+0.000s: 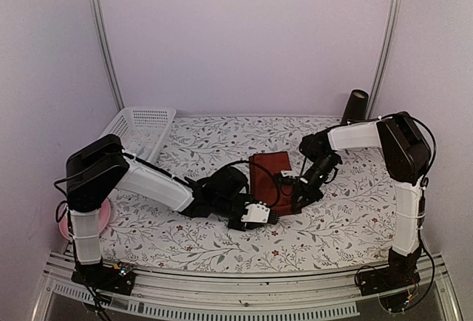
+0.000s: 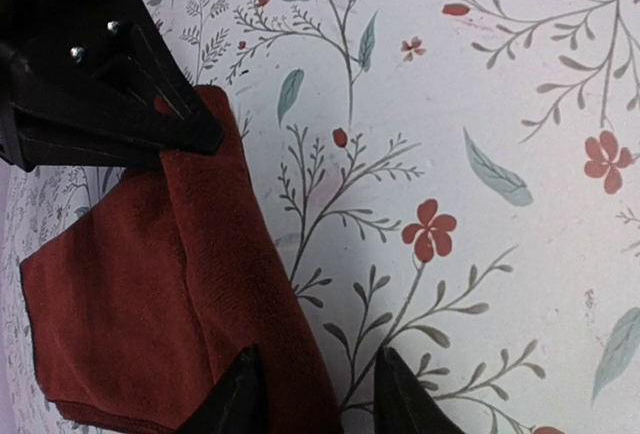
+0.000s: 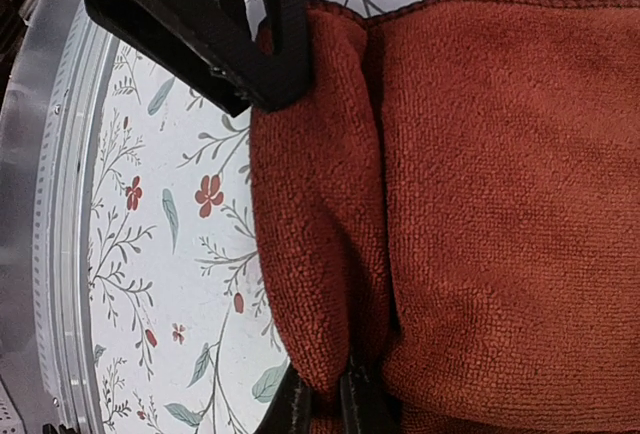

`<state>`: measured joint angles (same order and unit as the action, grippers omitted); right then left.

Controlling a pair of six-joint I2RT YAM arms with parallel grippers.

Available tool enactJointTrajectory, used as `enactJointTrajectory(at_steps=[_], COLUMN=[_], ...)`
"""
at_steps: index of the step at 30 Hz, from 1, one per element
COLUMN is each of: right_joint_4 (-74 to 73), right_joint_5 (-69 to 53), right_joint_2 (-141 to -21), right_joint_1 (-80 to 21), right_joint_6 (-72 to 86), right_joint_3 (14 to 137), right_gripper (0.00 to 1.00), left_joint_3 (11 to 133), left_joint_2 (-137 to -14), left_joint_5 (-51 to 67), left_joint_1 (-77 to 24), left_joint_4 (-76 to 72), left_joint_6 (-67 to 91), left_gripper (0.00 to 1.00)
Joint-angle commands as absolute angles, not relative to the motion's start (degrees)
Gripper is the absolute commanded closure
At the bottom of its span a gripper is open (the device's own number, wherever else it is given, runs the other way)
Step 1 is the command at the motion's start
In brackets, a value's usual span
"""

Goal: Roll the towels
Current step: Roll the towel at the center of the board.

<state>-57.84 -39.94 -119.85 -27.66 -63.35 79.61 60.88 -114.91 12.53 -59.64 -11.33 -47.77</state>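
Observation:
One dark red towel (image 1: 269,174) lies on the flowered tablecloth in the middle of the table, its near edge folded over into a thick roll (image 3: 315,244). My right gripper (image 3: 328,409) is shut on one end of that rolled fold, and in the top view the right gripper (image 1: 299,201) sits at the towel's near right corner. My left gripper (image 2: 315,399) stands open astride the fold's other end. One of its fingers (image 2: 238,399) rests over the towel (image 2: 150,284) and the other is on the bare cloth. In the top view the left gripper (image 1: 259,214) is at the towel's near left corner.
A white slatted basket (image 1: 140,130) stands at the back left. A black cylinder (image 1: 357,105) is at the back right by the wall. A pink object (image 1: 101,217) sits at the left edge behind my left arm. A metal rail (image 1: 244,291) runs along the near edge.

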Motion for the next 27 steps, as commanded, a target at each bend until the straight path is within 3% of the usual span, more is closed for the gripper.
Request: enactJointTrajectory(at_steps=[1, 5, 10, 12, 16, 22, 25, 27], right_joint_4=[-58.69, -58.59, -58.33, -58.24, -58.26, -57.29, -55.64, -52.82], right_joint_5=[-40.96, -40.48, -40.17, -40.08, -40.06, -39.72, -39.02, -37.86], right_joint_2=[-121.67, -122.14, -122.65, -122.69, -122.62, -122.15, -120.28, -117.38], right_joint_1=[-27.25, -27.24, -27.25, -27.20, -27.22, -27.16, -27.01, -26.82], right_joint_6=[-62.23, -62.23, -62.23, -62.06, -61.96, -61.35, -61.22, -61.26], right_joint_3=[81.79, 81.87, 81.87, 81.91, 82.41, 82.69, 81.49, 79.29], right_gripper=[0.91, 0.91, 0.90, 0.90, 0.89, 0.87, 0.82, 0.72], left_joint_3=[61.46, 60.58, 58.19, 57.38, 57.87, 59.17, 60.19, 61.34], left_joint_2=[-116.62, -117.31, -117.05, -116.74, -117.49, -118.73, -118.58, -118.48], left_joint_5=[10.45, 6.52, 2.09, 2.01, 1.85, 2.64, 4.47, 6.84], left_joint_1=[-60.43, -60.38, -60.45, -60.39, -60.44, -60.42, -60.34, -59.78], left_joint_4=[-12.62, -16.05, -21.50, -22.58, -21.36, -19.10, -16.90, -13.65], left_joint_6=[-48.14, -46.87, -46.13, -46.06, -45.84, -44.24, -42.25, -39.75], left_gripper=[0.65, 0.68, 0.55, 0.55, 0.66, 0.90, 1.00, 1.00])
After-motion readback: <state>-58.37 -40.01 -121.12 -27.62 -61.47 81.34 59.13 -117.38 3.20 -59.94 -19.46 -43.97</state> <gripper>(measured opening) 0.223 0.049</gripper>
